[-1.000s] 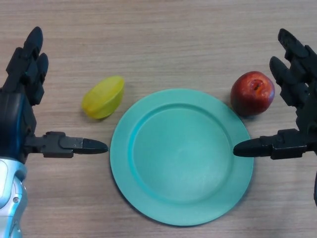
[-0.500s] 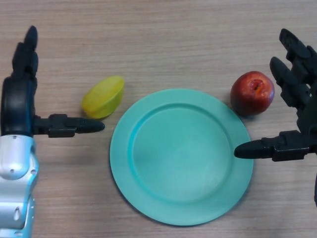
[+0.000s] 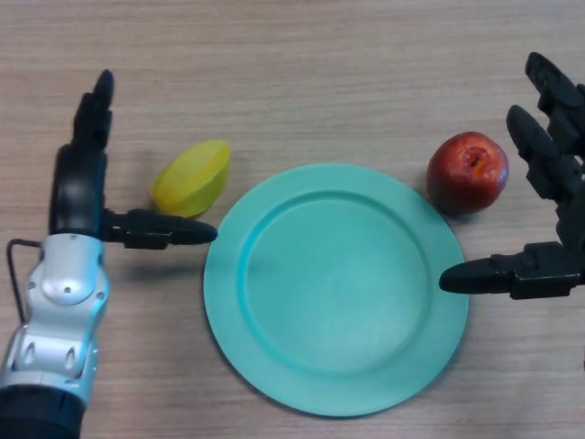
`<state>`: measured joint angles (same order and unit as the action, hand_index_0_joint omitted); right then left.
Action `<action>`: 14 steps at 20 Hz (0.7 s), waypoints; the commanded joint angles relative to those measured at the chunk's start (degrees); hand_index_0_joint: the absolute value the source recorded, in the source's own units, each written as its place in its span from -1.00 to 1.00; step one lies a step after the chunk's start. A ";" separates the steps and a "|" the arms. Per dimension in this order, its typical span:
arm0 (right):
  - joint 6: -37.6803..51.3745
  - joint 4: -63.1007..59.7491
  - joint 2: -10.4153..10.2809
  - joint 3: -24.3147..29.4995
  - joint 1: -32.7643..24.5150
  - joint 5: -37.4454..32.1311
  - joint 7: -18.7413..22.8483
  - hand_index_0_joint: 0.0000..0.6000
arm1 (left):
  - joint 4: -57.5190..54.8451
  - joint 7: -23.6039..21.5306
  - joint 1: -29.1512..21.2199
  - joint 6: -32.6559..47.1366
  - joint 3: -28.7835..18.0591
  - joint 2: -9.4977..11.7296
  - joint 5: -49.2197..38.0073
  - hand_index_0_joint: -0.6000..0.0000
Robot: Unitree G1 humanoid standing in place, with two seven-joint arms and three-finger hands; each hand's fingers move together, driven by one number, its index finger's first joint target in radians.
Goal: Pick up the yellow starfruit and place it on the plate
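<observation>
A: Where is the left hand [image 3: 78, 187]?

B: By the table's [image 3: 302, 55] left edge, fingers straight and spread, thumb stretched under the starfruit [image 3: 190, 178], holding nothing.

A: And the starfruit?

B: On the table, just left of the plate [image 3: 335, 288].

A: The right hand [image 3: 548, 210]?

B: At the right edge, spread open, beside the apple [image 3: 467, 172].
</observation>
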<state>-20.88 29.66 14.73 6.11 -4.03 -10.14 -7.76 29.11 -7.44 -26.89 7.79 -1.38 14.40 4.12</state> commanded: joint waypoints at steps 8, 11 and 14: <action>6.47 2.98 1.37 3.53 -1.57 -3.88 1.16 -1.00 | 7.75 1.32 -9.79 7.67 0.34 -1.86 0.26 1.00; 6.66 3.18 1.57 3.87 -1.57 -4.00 1.13 -1.00 | 12.50 -0.76 -11.37 10.43 0.86 -2.01 3.14 1.00; 6.24 3.68 1.77 4.05 -1.76 -4.15 1.11 -1.00 | 16.10 -2.65 -12.65 13.69 0.79 -2.20 4.72 1.00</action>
<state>-20.88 29.87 14.78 6.61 -4.09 -11.59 -7.69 48.35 -7.75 -35.91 13.41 -0.21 10.59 7.55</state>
